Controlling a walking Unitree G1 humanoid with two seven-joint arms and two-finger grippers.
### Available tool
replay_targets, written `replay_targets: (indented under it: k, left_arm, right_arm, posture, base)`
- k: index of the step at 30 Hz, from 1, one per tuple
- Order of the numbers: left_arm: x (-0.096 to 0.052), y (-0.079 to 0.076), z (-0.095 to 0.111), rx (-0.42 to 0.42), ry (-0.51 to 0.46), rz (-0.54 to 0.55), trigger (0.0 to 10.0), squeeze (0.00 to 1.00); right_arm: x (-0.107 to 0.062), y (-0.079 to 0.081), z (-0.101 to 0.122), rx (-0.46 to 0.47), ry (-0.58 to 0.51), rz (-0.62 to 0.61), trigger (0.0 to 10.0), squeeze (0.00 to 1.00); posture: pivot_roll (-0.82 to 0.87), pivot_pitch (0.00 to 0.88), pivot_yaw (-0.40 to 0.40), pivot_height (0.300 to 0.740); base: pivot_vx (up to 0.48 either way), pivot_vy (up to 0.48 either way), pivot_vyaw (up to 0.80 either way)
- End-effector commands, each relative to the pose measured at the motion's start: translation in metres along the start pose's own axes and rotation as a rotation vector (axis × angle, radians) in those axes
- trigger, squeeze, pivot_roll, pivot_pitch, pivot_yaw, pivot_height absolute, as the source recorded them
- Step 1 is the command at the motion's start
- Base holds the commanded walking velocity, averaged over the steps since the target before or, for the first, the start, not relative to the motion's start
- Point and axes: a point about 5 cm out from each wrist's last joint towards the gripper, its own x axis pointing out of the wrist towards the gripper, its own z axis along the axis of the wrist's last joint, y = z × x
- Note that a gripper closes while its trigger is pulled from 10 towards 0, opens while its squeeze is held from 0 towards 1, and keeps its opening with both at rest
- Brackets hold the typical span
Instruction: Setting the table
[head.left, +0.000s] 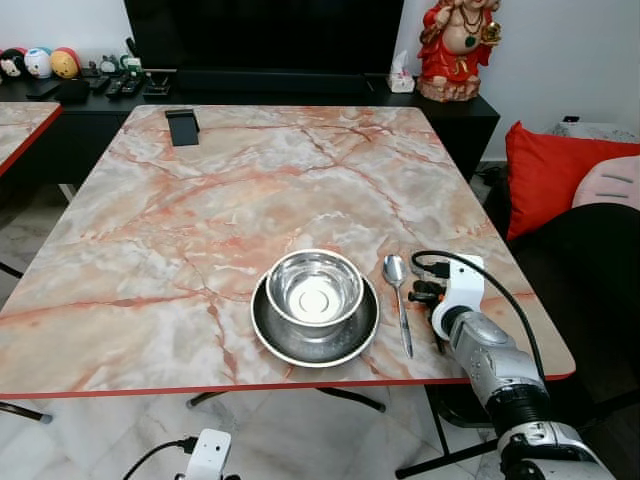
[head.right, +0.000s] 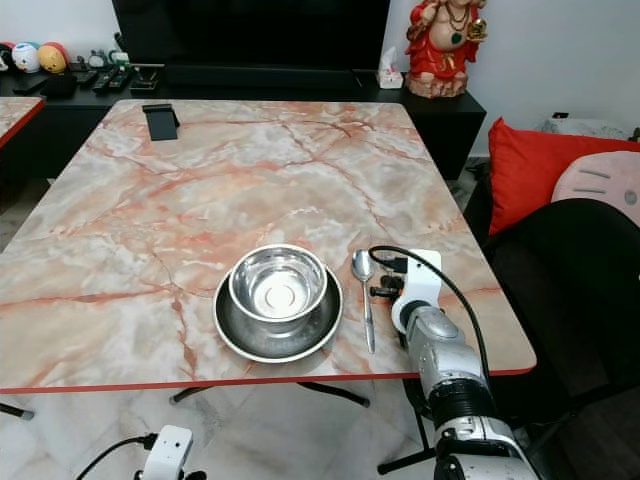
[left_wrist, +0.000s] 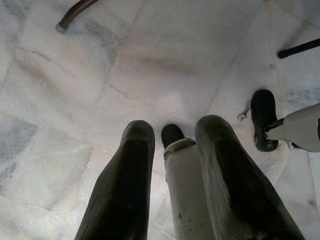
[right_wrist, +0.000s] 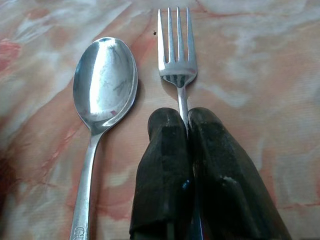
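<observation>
Our right gripper (right_wrist: 187, 120) is clamped on the fork (right_wrist: 177, 60), low over the table (head.left: 200, 200) beside the spoon (right_wrist: 102, 80). We should lay it parallel, then release. Left gripper (left_wrist: 172, 135) hangs apart.

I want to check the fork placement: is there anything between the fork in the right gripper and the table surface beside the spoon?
Nothing visible. The right gripper is shut on the fork, low over bare marble table, right beside the spoon.
</observation>
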Motion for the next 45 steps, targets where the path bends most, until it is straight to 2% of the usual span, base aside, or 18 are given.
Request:
replay_targets:
  k: [1, 2, 3, 7, 8, 20, 21, 22, 29, 33, 35, 36, 38, 40, 41, 43, 44, 45]
  left_arm:
    - [0.0, -0.001, -0.001, -0.009, 0.011, 0.002, 10.0, 0.0]
    - [0.0, -0.001, -0.001, -0.008, 0.012, 0.002, 10.0, 0.0]
    - [0.0, -0.001, -0.001, -0.008, 0.012, 0.002, 10.0, 0.0]
    - [0.0, -0.001, -0.001, -0.008, 0.012, 0.002, 10.0, 0.0]
    - [0.0, -0.001, -0.001, -0.009, 0.011, 0.003, 10.0, 0.0]
    - [0.0, 0.0, -0.001, -0.005, 0.011, 0.004, 10.0, 0.0]
    - [0.0, 0.0, -0.001, -0.005, 0.01, 0.004, 10.0, 0.0]
    - [0.0, 0.0, -0.001, -0.006, 0.01, 0.004, 10.0, 0.0]
    - [0.0, 0.0, -0.001, -0.006, 0.011, 0.003, 10.0, 0.0]
    - [0.0, 0.0, -0.001, -0.005, 0.011, 0.0, 10.0, 0.0]
    - [0.0, 0.0, -0.001, -0.005, 0.011, 0.0, 10.0, 0.0]
    - [0.0, 0.0, -0.001, -0.005, 0.01, 0.0, 10.0, 0.0]
    - [0.0, 0.0, -0.001, -0.006, 0.01, 0.0, 10.0, 0.0]
    - [0.0, -0.001, -0.002, -0.01, 0.01, 0.001, 10.0, 0.0]
    - [0.0, -0.001, -0.002, -0.009, 0.01, 0.001, 10.0, 0.0]
    - [0.0, -0.001, -0.002, -0.008, 0.011, 0.001, 10.0, 0.0]
    - [0.0, -0.001, -0.002, -0.008, 0.011, 0.001, 10.0, 0.0]
    - [0.0, -0.001, -0.002, -0.003, 0.013, -0.001, 10.0, 0.0]
  right_arm:
    - [0.001, -0.002, -0.001, -0.01, 0.012, -0.006, 10.0, 0.25]
    - [0.001, -0.002, -0.001, -0.01, 0.012, -0.003, 10.0, 0.26]
    - [0.001, -0.002, -0.001, -0.01, 0.012, -0.002, 10.0, 0.35]
    - [0.001, -0.001, -0.001, -0.008, 0.013, 0.005, 10.0, 0.37]
    - [0.001, -0.001, -0.001, -0.008, 0.013, 0.007, 10.0, 0.53]
    - [0.002, 0.001, 0.0, -0.008, 0.009, 0.009, 10.0, 0.52]
    - [0.002, 0.001, 0.0, -0.009, 0.009, 0.009, 10.0, 0.48]
    - [0.002, 0.001, 0.0, -0.011, 0.007, 0.007, 10.0, 0.0]
    - [-0.002, -0.002, 0.025, -0.01, -0.15, -0.029, 10.0, 0.0]
    - [-0.01, -0.006, 0.05, -0.122, -0.322, -0.104, 10.0, 0.0]
    - [-0.014, -0.007, 0.058, -0.092, -0.387, -0.112, 10.0, 0.0]
    - [-0.026, -0.013, 0.072, -0.087, -0.527, -0.173, 10.0, 0.0]
    - [-0.036, -0.022, 0.08, -0.114, -0.607, -0.264, 10.0, 0.0]
    - [-0.075, -0.064, 0.089, -0.23, -0.753, -0.677, 10.0, 0.0]
    - [-0.093, -0.081, 0.089, -0.249, -0.791, -0.812, 10.0, 0.0]
    - [-0.117, -0.101, 0.086, -0.269, -0.824, -0.974, 10.0, 0.0]
    - [-0.117, -0.101, 0.086, -0.269, -0.824, -0.974, 10.0, 0.0]
    - [-0.133, -0.118, 0.075, -0.276, -0.795, -1.081, 10.0, 0.0]
  posture:
    - [0.01, 0.0, -0.024, 0.74]
    - [0.01, 0.0, -0.024, 0.74]
    - [0.01, 0.0, -0.024, 0.74]
    - [0.01, 0.0, -0.024, 0.74]
    - [0.01, 0.0, -0.024, 0.74]
    - [0.01, 0.0, -0.022, 0.74]
    - [0.01, 0.0, -0.022, 0.74]
    - [0.01, 0.0, -0.021, 0.74]
    - [0.01, 0.0, -0.02, 0.74]
    - [0.01, 0.0, -0.018, 0.74]
    - [0.01, 0.0, -0.02, 0.74]
    - [0.01, 0.0, -0.02, 0.74]
    - [0.01, 0.0, -0.023, 0.74]
    - [0.01, 0.0, -0.026, 0.74]
    - [0.01, 0.0, -0.026, 0.74]
    - [-0.01, 0.0, -0.022, 0.74]
    - [-0.01, 0.0, -0.022, 0.74]
    - [-0.01, 0.0, -0.021, 0.74]
  base:
    - [0.0, 0.0, 0.0]
    - [0.0, 0.0, 0.0]
    - [0.0, 0.0, 0.0]
    - [0.0, 0.0, 0.0]
    - [0.0, 0.0, 0.0]
    - [0.0, 0.0, 0.0]
    - [0.0, 0.0, 0.0]
    - [0.0, 0.0, 0.0]
    - [0.0, 0.0, 0.0]
    - [0.0, 0.0, 0.0]
    - [0.0, 0.0, 0.0]
    - [0.0, 0.0, 0.0]
    - [0.0, 0.0, 0.0]
    - [0.0, 0.0, 0.0]
    - [0.0, 0.0, 0.0]
    - [0.0, 0.0, 0.0]
    - [0.0, 0.0, 0.0]
    - [0.0, 0.0, 0.0]
